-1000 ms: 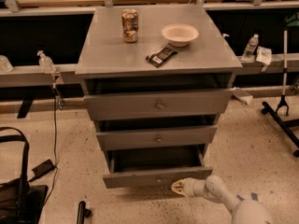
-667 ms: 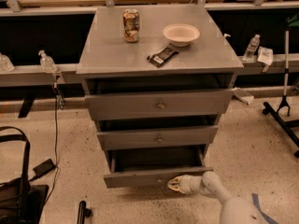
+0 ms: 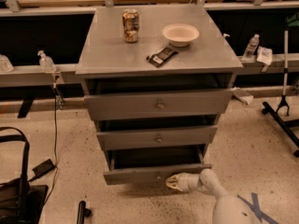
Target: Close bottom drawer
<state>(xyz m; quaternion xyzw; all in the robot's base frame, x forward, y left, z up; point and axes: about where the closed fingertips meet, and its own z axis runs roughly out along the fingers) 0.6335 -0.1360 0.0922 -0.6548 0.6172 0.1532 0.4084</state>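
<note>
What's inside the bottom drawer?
Only dark space shows in the bottom drawer; its back is hidden under the middle drawer. The tool is by its front.

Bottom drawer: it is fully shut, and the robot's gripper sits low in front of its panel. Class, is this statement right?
No. The bottom drawer is not shut: the camera view shows it pulled out, its dark inside showing behind the front panel. The gripper does sit low in front of that panel.

The gripper [image 3: 172, 183] sits just before the bottom drawer [image 3: 140, 174] front, open floor [image 3: 131, 204] around it.
</note>
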